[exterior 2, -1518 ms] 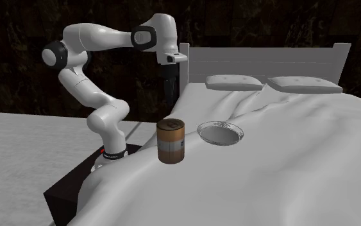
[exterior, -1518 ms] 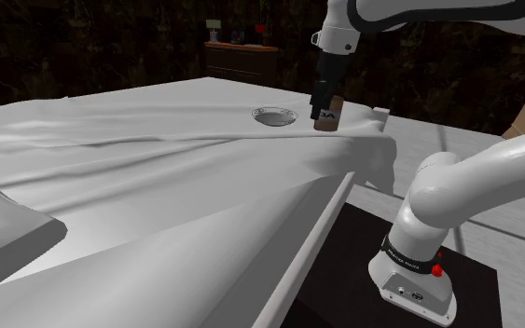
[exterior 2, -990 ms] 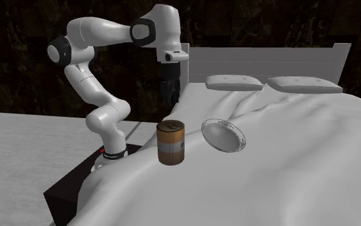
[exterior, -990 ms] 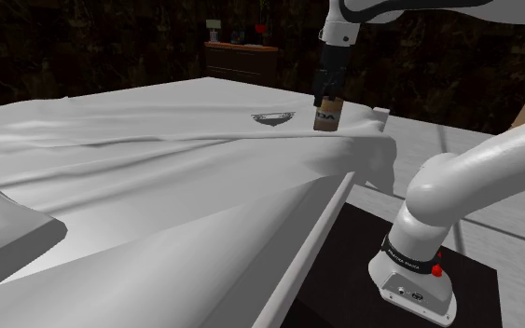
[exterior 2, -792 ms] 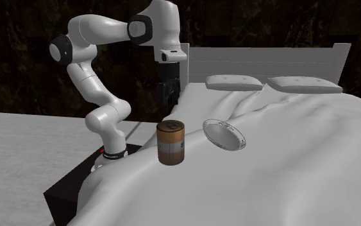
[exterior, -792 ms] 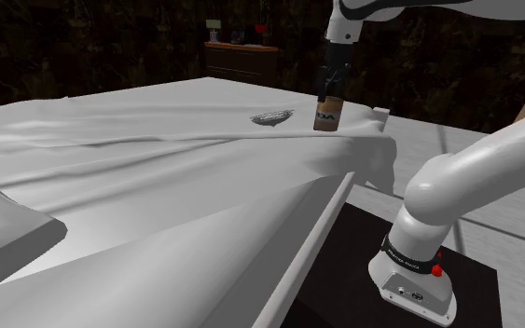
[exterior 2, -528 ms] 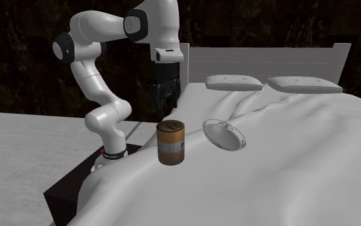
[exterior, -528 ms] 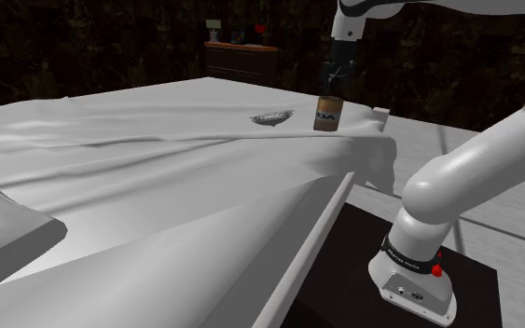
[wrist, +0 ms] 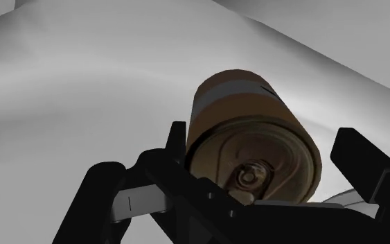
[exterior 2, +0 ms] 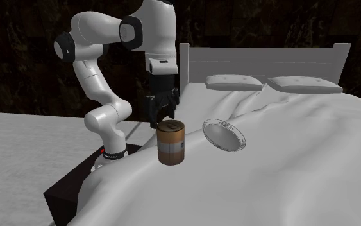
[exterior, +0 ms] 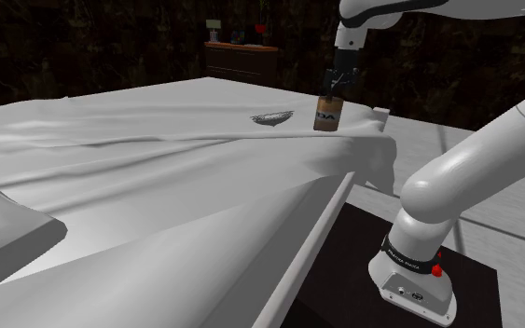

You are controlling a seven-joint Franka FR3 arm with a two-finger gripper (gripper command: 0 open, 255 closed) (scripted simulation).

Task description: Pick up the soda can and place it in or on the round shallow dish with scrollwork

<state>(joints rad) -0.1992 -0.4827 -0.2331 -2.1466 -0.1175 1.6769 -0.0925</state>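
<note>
A brown soda can (exterior 2: pixel 170 142) with a grey band stands upright on the white bed sheet (exterior 2: pixel 288 167) near the bed's edge. In the shoulder view the can (exterior: pixel 326 116) is just below my gripper (exterior: pixel 333 86). My gripper (exterior 2: pixel 159 115) hangs close above and slightly behind the can, open. In the wrist view the can top (wrist: pixel 252 173) with its pull tab lies between the spread fingers (wrist: pixel 356 156), which do not clasp it. The round shallow dish (exterior 2: pixel 224 135) rests tilted on the sheet beside the can, also seen as the dish (exterior: pixel 271 117).
Two pillows (exterior 2: pixel 234 81) (exterior 2: pixel 304 84) lie against the headboard (exterior 2: pixel 262 54). A dark dresser (exterior: pixel 241 61) stands beyond the bed. My black stand (exterior: pixel 409 280) sits beside the bed's edge (exterior: pixel 330 210). The sheet is wrinkled with ridges.
My gripper has come down and shifted toward the can, now just over its top. The dish tipped from flat to tilted early on and has stayed so.
</note>
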